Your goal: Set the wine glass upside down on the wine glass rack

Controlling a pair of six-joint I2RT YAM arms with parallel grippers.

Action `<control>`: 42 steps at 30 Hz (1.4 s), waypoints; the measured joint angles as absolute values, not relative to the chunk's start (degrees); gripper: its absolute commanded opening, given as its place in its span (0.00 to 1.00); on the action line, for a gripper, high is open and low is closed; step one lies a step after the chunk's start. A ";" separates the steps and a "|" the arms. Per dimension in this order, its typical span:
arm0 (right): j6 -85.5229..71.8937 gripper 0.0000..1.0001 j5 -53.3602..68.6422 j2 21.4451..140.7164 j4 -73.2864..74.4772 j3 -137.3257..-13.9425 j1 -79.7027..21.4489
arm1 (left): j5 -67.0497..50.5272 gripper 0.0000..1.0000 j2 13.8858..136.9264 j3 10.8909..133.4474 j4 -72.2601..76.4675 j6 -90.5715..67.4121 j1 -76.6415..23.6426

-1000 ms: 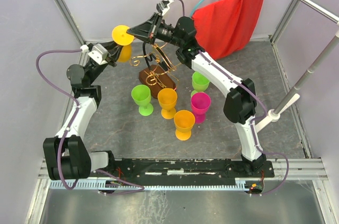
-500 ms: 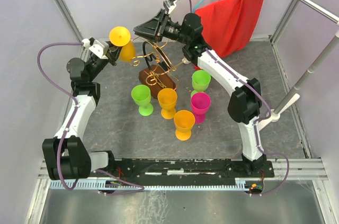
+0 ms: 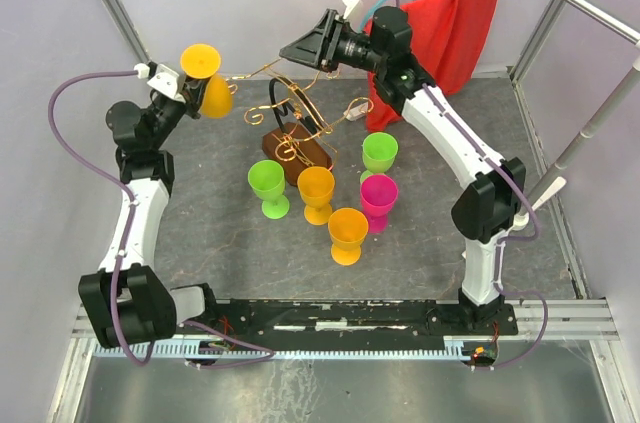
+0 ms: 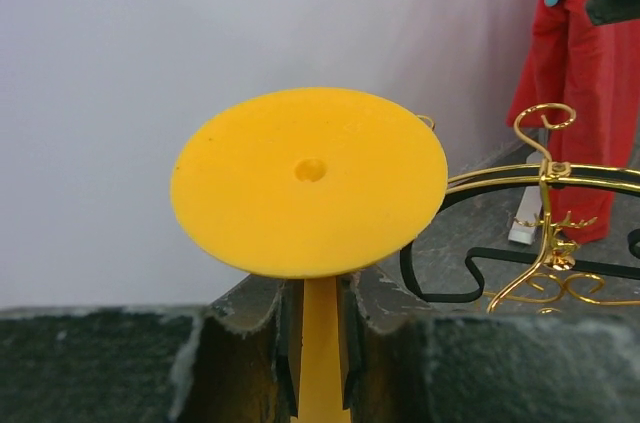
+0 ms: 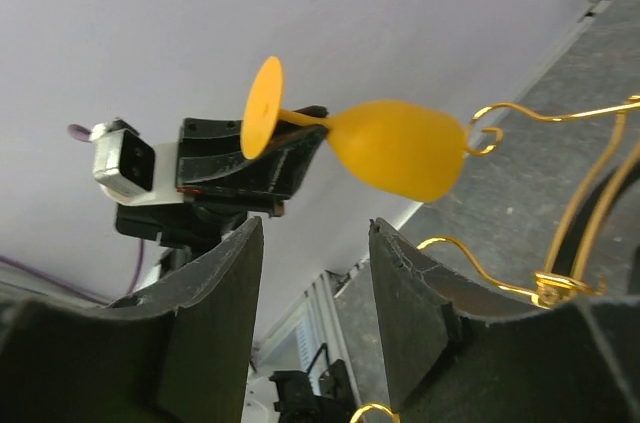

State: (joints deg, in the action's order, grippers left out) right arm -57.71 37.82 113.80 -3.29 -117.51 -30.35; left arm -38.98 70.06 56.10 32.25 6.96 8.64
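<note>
The left gripper (image 4: pixel 318 343) has its jaws clamped on the thin stem of the wine glass (image 4: pixel 310 178), just under the foot; the right gripper (image 5: pixel 312 278) has its jaws wide apart, holding and touching nothing.

The wine glass is smooth, matte orange-yellow plastic; it has a flat round foot with a small dimple at its middle, and a rounded, egg-shaped bowl (image 5: pixel 395 148).

It is held in the air at the far left of the counter (image 3: pixel 220 233), above it; the long axis runs tilted, foot up and away from the wine glass rack (image 3: pixel 300 103), bowl lower and towards it. The mouth lies just beside the curled tip of one thin gold wire arm (image 5: pixel 485 138); whether they touch I cannot tell.

The rack stands mid-counter on a dark brown wooden base (image 3: pixel 305 155), its scrolled arms glossy.
</note>
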 measured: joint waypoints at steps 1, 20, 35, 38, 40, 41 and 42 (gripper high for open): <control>-56.38 0.56 37.47 113.43 -1.89 -117.51 -30.13 | -39.03 0.03 69.91 56.36 31.11 7.29 9.04; -36.62 0.60 29.47 109.67 21.65 -118.06 -28.36 | -47.83 0.03 77.65 49.67 31.55 5.26 9.74; -34.46 0.60 29.23 109.34 22.65 -118.15 -28.34 | -48.05 0.03 89.43 48.58 51.37 -2.83 5.91; -33.98 0.60 29.21 109.34 23.44 -118.15 -28.32 | -47.03 0.03 90.76 48.14 54.72 -3.62 5.06; -33.65 0.60 29.21 109.32 23.70 -118.15 -28.27 | -46.24 0.03 91.85 47.75 57.36 -4.29 4.73; -33.45 0.60 29.21 109.30 23.81 -118.15 -28.27 | -45.93 0.03 92.40 47.59 58.43 -4.64 4.67; -33.26 0.60 29.21 109.25 23.97 -118.15 -28.25 | -45.34 0.03 93.30 47.48 59.94 -5.02 4.62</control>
State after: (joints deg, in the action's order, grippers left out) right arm -33.26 29.21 109.25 23.97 -118.15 -28.25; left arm -45.34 93.30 47.48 59.94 -5.02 4.62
